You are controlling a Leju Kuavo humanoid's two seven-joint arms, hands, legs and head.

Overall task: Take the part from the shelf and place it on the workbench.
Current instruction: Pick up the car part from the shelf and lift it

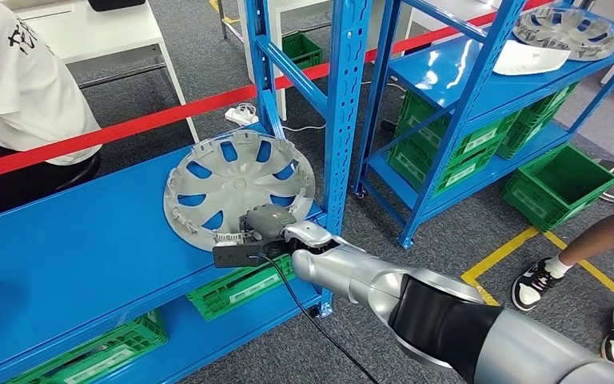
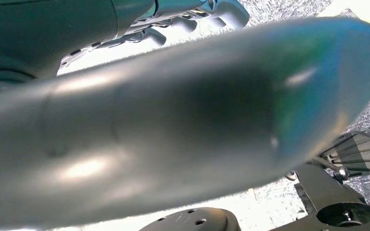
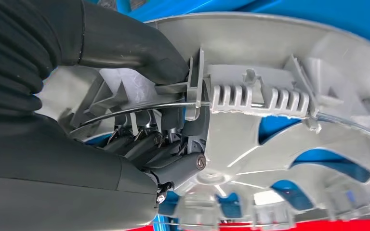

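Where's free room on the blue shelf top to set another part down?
Bare blue shelf top runs from the hubcap out to the picture's left edge. It is crowded by the blue upright post, where the right hand grips the hubcap's rim.

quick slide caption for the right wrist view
Right hand grips the rim of the grey wheel cover lying on the blue shelf.

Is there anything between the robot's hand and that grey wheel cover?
No. In the right wrist view the right hand grips the wheel cover directly by its rim.
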